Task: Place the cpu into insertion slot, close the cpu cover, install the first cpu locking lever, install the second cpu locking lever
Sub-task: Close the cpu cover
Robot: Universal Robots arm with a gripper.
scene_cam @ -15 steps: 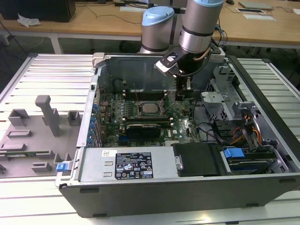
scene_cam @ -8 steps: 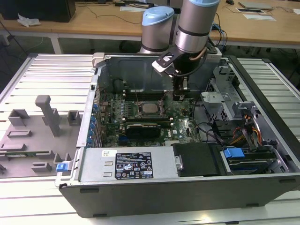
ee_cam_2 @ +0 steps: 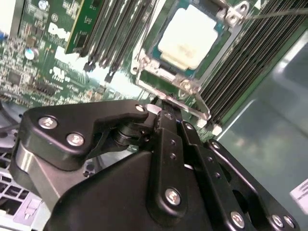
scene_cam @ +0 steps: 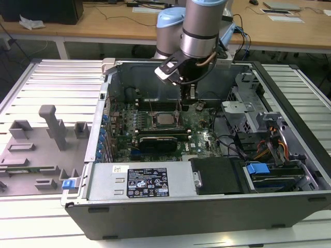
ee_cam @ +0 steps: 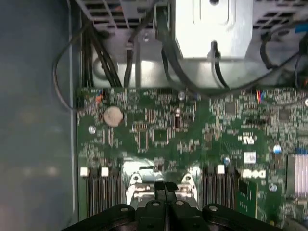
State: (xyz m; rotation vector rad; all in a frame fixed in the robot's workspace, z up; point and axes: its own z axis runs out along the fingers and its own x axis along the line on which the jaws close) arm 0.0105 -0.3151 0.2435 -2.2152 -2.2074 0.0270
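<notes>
The cpu (ee_cam_2: 190, 36) lies flat in the insertion slot (scene_cam: 156, 125) on the green board, pale face up. The silvery cpu cover (ee_cam_2: 144, 65) stands open at the socket edge nearest my gripper. One thin wire locking lever (ee_cam_2: 195, 107) runs past the far corner. My gripper (ee_cam_2: 166, 111) is shut, its black fingertips together right at the raised cover beside the socket. It pinches nothing. The exterior view has the gripper (scene_cam: 187, 103) low inside the case, just to the right of the cpu (scene_cam: 165, 119).
Black memory slots (ee_cam_2: 250, 53) flank the socket on both sides. A metal drive cage (scene_cam: 248, 98) and cables (ee_cam: 168, 57) stand on the exterior view's right. The power supply box (scene_cam: 139, 181) fills the case front. A grey fixture tray (scene_cam: 36, 150) lies outside on the left.
</notes>
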